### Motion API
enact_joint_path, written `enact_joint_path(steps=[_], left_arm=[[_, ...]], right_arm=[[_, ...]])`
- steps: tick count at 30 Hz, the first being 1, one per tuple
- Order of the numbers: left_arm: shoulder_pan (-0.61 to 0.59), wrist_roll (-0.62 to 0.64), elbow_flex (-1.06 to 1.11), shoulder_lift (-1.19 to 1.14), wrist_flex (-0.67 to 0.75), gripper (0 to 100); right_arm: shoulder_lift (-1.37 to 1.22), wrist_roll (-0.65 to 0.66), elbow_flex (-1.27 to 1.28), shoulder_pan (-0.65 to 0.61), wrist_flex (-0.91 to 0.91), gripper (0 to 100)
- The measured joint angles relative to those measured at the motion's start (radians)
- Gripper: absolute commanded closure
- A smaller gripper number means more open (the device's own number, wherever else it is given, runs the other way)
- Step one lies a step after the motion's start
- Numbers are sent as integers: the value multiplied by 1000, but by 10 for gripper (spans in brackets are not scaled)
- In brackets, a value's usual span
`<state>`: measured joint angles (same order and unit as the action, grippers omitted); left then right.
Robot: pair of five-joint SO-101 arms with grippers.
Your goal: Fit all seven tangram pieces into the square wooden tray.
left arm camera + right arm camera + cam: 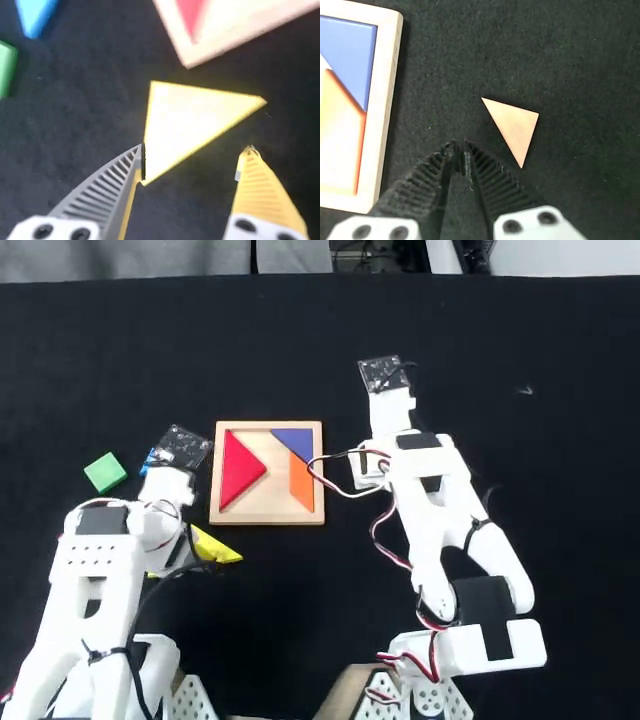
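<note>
The square wooden tray (267, 515) holds a red triangle (240, 468), a blue triangle (292, 443) and an orange piece (302, 486). A yellow triangle (187, 125) lies on the black table just off the tray's corner (225, 37). My left gripper (192, 155) is open, with the triangle's near corner between its fingers and the grey finger (131, 162) against its edge. My right gripper (459, 147) is shut and empty, beside a small pale triangle (514, 127) on the table to the right of the tray (385, 100).
A green square (105, 472) and a light blue piece (35, 15) lie left of the tray. The yellow triangle (215, 548) pokes out from under the left arm. Cables hang from the right arm over the tray's right edge.
</note>
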<state>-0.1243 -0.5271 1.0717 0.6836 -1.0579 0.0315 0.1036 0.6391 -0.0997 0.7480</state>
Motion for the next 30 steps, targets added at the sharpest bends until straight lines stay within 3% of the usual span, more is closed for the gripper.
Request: enact_joint_path(steps=[5,9,12,22,30], left_arm=[[18,-207,18,0,43,695],[18,-186,18,0,48,689],[17,-152,18,0,48,631],[44,-652,14,-2,34,623],[44,-726,-186,-255,15,620]], right_arm=[[0,0,0,0,0,987],[0,0,0,0,0,987],[0,0,0,0,0,987],[0,0,15,-17,0,987],[0,0,20,-18,-23,987]])
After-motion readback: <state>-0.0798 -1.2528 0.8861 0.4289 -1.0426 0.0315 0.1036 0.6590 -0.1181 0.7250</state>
